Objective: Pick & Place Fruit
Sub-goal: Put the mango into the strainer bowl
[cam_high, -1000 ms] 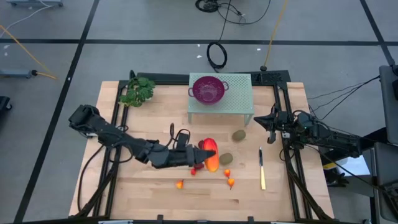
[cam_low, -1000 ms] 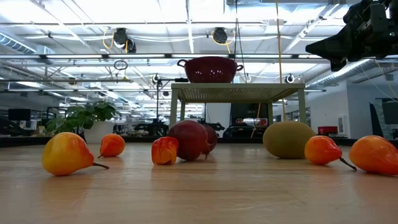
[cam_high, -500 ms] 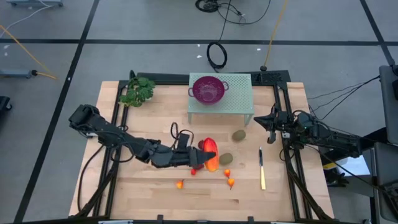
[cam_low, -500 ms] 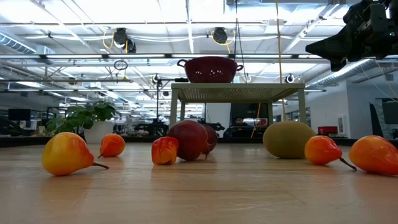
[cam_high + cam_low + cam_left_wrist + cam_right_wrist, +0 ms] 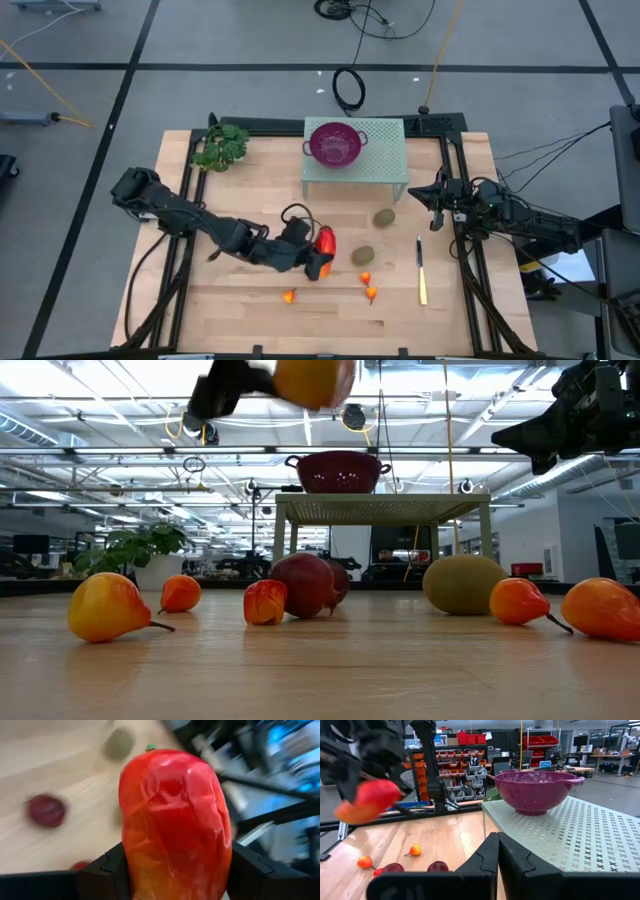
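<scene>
1. Above the counter (image 5: 240, 310), on the near side of the purple colander (image 5: 335, 141), the left gripper (image 5: 318, 252) holds the long orange-red fruit (image 5: 324, 243) clear of the wood, fingers pinching it at both sides.
2. Its raised height, judged from the low view, suits carrying it over the green stand (image 5: 386, 160) toward the colander.
3. Two dark red balls (image 5: 307, 584), a brownish-green oval (image 5: 363, 255) and small orange-red bits (image 5: 370, 293) lie nearer the front edge than the colander.
4. Right of the colander, the right gripper (image 5: 424, 195) waits, fingers pressed together.
</scene>
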Robot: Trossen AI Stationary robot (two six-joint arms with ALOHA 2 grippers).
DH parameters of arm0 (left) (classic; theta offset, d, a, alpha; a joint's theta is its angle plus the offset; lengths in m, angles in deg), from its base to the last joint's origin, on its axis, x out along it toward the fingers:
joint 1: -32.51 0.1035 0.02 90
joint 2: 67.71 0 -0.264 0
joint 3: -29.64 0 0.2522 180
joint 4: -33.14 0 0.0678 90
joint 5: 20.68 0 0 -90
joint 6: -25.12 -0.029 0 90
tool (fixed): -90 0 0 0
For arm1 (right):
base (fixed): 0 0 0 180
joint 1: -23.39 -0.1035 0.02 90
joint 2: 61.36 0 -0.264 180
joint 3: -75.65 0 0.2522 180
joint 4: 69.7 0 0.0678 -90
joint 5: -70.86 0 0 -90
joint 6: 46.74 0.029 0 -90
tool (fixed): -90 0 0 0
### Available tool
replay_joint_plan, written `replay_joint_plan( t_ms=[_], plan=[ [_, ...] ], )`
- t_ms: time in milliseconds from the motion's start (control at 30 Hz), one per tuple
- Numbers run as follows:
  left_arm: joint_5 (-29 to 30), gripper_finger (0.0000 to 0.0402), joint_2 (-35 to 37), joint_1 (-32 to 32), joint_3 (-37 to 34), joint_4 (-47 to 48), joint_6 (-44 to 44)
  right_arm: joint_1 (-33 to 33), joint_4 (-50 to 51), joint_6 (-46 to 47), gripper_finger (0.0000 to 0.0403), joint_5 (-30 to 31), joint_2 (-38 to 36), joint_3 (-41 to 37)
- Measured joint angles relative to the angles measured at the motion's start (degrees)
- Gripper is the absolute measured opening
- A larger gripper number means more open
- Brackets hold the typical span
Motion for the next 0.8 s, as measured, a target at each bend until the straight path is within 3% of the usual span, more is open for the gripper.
replay_joint_plan(
  t_ms=[300,600,800],
  plan=[
    [-10.7,0.0225,4.2,9.0,0.0,19.3,-2.3,0.0,0.0,0.0,0.0,0.0,0.0,0.0],
    [-2.8,0.0225,17.1,17.0,0.0,29.1,-11.3,0.0,0.4,0.0,0.0,0.2,0.0,0.0],
    [-0.9,0.0225,21.6,23.9,0.0,27.2,-17.9,0.0,0.4,0.0,0.0,0.2,0.0,0.0]
  ],
)
